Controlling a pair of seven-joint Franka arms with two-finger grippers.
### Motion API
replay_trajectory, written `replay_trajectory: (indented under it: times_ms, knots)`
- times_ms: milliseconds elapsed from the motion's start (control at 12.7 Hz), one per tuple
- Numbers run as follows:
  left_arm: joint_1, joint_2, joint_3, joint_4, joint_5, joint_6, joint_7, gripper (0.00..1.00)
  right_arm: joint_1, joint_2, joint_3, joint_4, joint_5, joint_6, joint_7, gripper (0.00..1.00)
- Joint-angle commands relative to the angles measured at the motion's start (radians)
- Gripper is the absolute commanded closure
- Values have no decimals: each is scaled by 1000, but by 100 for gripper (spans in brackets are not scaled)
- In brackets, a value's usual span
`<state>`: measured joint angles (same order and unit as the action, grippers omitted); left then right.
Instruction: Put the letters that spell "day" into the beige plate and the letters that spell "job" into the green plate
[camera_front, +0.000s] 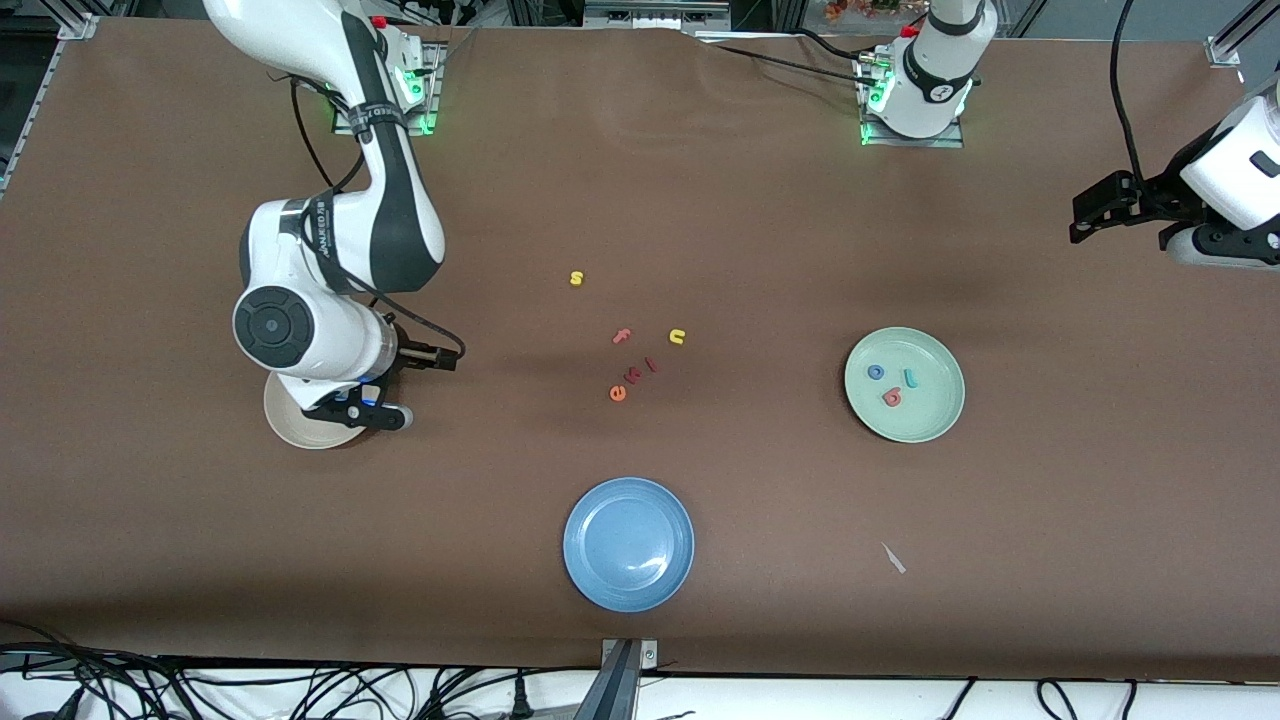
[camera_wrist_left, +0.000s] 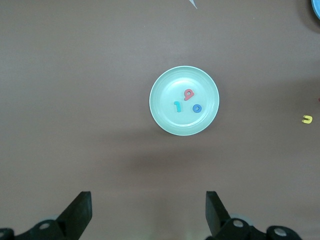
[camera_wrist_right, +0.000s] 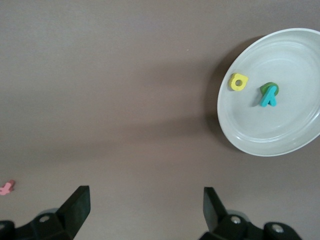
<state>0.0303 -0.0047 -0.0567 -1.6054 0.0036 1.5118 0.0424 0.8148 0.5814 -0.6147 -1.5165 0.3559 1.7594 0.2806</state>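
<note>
The beige plate (camera_wrist_right: 280, 130) holds the yellow "a" (camera_wrist_right: 238, 81) and the teal "y" (camera_wrist_right: 268, 96), which lies on the dark green "d" (camera_wrist_right: 269, 86). In the front view my right gripper (camera_front: 352, 408) hangs over the beige plate (camera_front: 298, 426) and hides those letters. The right gripper (camera_wrist_right: 145, 207) is open and holds nothing. The green plate (camera_front: 935, 415) holds the blue "o" (camera_front: 875, 372), teal "j" (camera_front: 910, 378) and salmon "b" (camera_front: 892, 398). My left gripper (camera_front: 1090, 212) waits high up at its end of the table. The left gripper (camera_wrist_left: 147, 212) is open and holds nothing, and its wrist view looks down on the green plate (camera_wrist_left: 170, 122).
Loose letters lie mid-table: a yellow "s" (camera_front: 576, 278), salmon "f" (camera_front: 622, 336), yellow "u" (camera_front: 677, 337), orange "e" (camera_front: 618, 393) and two small reddish ones beside it. A blue plate (camera_front: 628, 543) sits nearer the front camera. A white scrap (camera_front: 893, 558) lies beside it.
</note>
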Motion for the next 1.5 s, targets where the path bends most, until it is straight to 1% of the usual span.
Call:
replay_trajectory:
  times_ms: [0, 79, 157, 236, 394, 551, 630, 709, 787, 945, 1023, 1102, 1181, 1260, 1338, 1417]
  knots:
    - [5, -3, -8, 15, 29, -19, 17, 0, 18, -58, 6, 1, -3, -31, 118, 0]
    - [5, -3, -8, 15, 29, -19, 17, 0, 1, -84, 53, -5, -5, -31, 168, 0]
    - [5, -3, -8, 15, 29, -19, 17, 0, -52, -124, 129, -17, -15, -31, 184, 0]
    - [5, -3, -8, 15, 29, -19, 17, 0, -96, -168, 182, -40, -15, -31, 183, 0]
    - [5, -3, -8, 15, 29, -19, 17, 0, -237, -210, 332, -45, -25, -23, 178, 0]
    - [5, -3, -8, 15, 29, -19, 17, 0, -357, -239, 448, -56, -144, -32, 163, 0]
    - [4, -3, -9, 15, 29, -19, 16, 0, -415, -250, 517, -57, -182, -31, 151, 0]
    - [3, -3, -9, 16, 29, -19, 16, 0, -468, -258, 567, -57, -201, -31, 150, 0]
    - [3, -5, -8, 15, 29, -21, 17, 0, -505, -271, 590, -59, -201, -29, 146, 0]
    - [2, -3, -11, 16, 29, -21, 16, 0, -575, -304, 602, -88, -202, -20, 82, 0]
    - [2, -3, -11, 16, 29, -21, 16, 0, -597, -328, 602, -96, -207, -29, -33, 0]
    - [0, -5, -11, 16, 29, -21, 16, 0, -635, -375, 602, -120, -224, -18, -110, 0]
    - [0, -3, -11, 18, 29, -21, 16, 0, -661, -411, 602, -126, -262, 1, -135, 0]
    - [0, -5, -11, 16, 29, -21, 16, 0, -664, -431, 602, -126, -328, 9, -132, 0]
    - [0, -5, -11, 16, 29, -25, 17, 0, -674, -449, 602, -125, -357, 29, -130, 0]
    - [0, -3, -11, 18, 29, -25, 16, 0, -675, -459, 601, -120, -360, 29, -133, 0]
